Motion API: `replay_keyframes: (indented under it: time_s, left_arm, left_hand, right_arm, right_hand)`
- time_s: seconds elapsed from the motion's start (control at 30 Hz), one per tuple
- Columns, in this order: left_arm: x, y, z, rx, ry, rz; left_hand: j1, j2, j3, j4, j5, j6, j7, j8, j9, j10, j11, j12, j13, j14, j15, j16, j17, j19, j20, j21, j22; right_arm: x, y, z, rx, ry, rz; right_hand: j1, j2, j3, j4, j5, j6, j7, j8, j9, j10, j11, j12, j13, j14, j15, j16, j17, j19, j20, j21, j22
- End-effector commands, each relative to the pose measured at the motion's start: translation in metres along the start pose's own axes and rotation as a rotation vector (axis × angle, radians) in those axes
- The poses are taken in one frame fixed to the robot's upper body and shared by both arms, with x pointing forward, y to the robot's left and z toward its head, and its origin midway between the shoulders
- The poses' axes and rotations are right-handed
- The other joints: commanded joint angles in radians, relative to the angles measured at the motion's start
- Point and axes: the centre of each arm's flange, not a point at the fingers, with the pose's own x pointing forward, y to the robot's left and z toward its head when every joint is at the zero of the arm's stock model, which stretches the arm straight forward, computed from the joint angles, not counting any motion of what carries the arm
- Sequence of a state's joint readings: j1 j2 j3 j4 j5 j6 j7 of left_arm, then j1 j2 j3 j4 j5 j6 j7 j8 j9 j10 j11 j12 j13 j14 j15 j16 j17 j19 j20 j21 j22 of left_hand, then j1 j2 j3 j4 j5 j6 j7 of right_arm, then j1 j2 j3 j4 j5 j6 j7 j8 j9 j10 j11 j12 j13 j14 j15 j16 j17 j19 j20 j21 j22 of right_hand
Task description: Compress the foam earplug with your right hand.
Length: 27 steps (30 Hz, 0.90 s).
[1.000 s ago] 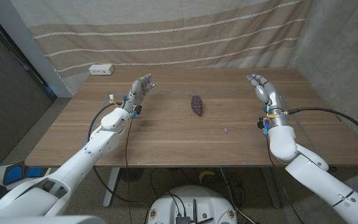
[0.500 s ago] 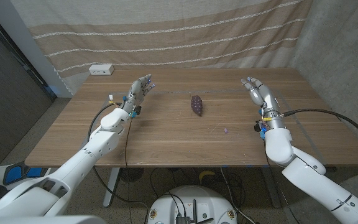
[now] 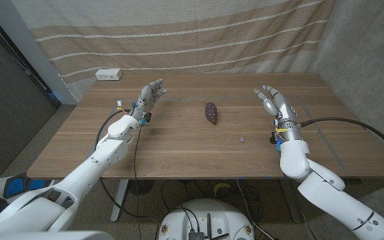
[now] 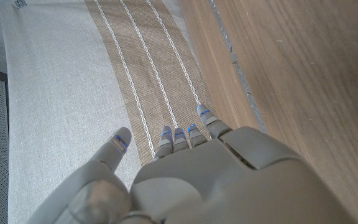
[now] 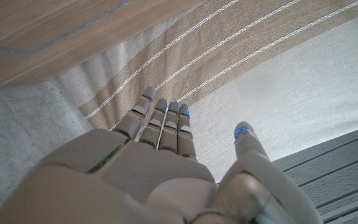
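On the wooden table (image 3: 179, 143), near its middle, I see a small dark purple bumpy lump (image 3: 211, 111); a tiny pale purple speck (image 3: 243, 140) sits nearer my side and toward the right. Can't tell from the head view which one is the foam earplug; the speck is too small to make out. My right hand (image 3: 272, 102) is raised over the right part of the table, fingers extended and spread, holding nothing, well apart from both items. Right wrist view confirms: fingers (image 5: 166, 121) straight, thumb out to the side, nothing in the palm, striped beige curtain (image 5: 241, 56) beyond them. My left hand (image 3: 149, 95) is up over the left part of the table, fingers apart, also holding nothing; left wrist view shows its fingertips (image 4: 185, 132) against the same curtain and the table edge. White power strip (image 3: 109, 75) lies at the far left corner of the table, by the curtain.
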State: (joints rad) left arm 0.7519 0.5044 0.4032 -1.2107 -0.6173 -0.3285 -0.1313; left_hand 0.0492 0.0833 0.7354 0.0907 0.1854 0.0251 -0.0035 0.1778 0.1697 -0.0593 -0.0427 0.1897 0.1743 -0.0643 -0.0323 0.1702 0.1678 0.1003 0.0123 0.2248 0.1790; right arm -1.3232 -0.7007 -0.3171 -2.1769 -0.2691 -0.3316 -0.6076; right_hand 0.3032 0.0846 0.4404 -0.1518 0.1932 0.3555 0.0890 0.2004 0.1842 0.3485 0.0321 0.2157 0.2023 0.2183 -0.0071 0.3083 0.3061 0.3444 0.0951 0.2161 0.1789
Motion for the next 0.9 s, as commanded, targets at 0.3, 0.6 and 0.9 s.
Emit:
replay_keyframes:
  time_s: [0.3, 0.6, 0.9]
  left_arm:
    - [0.008, 0.0, -0.003, -0.006, 0.005, -0.014]
    - [0.009, 0.0, -0.005, -0.009, 0.006, -0.022]
    - [0.009, 0.0, -0.007, -0.013, 0.007, -0.031]
  left_hand:
    - [-0.008, 0.065, 0.004, -0.003, 0.006, 0.007, 0.0, 0.004, 0.004, 0.002, 0.002, 0.002, 0.004, -0.001, -0.008, 0.006, 0.002, 0.004, 0.006, -0.007, 0.005]
    - [-0.008, 0.065, 0.005, -0.004, 0.006, 0.008, -0.001, 0.004, 0.004, 0.002, 0.004, 0.002, 0.004, -0.002, -0.008, 0.005, 0.002, 0.004, 0.006, -0.008, 0.005]
    - [-0.009, 0.065, 0.005, -0.005, 0.006, 0.013, 0.0, 0.006, 0.004, 0.002, 0.003, 0.002, 0.004, -0.003, -0.007, 0.005, 0.002, 0.003, 0.007, -0.009, 0.005]
  right_arm:
    - [-0.015, 0.001, 0.014, -0.116, 0.068, 0.011]
    - [-0.025, -0.003, 0.023, -0.121, 0.097, 0.037]
    - [-0.035, -0.006, 0.032, -0.167, 0.126, 0.012]
  right_hand:
    - [0.022, 0.001, 0.003, -0.014, 0.006, 0.009, -0.011, 0.01, 0.001, 0.007, -0.017, 0.0, 0.005, 0.016, -0.011, 0.006, 0.003, 0.006, 0.01, 0.005, 0.006]
    - [0.04, -0.009, 0.004, -0.023, 0.006, 0.017, -0.016, 0.012, 0.003, 0.017, -0.02, 0.003, 0.006, 0.033, -0.021, 0.012, 0.004, 0.018, 0.014, 0.009, 0.007]
    - [0.085, -0.037, 0.008, -0.036, 0.005, 0.05, -0.021, 0.027, 0.006, 0.034, -0.034, 0.009, 0.013, 0.053, -0.027, 0.019, 0.005, 0.03, 0.02, 0.011, 0.008]
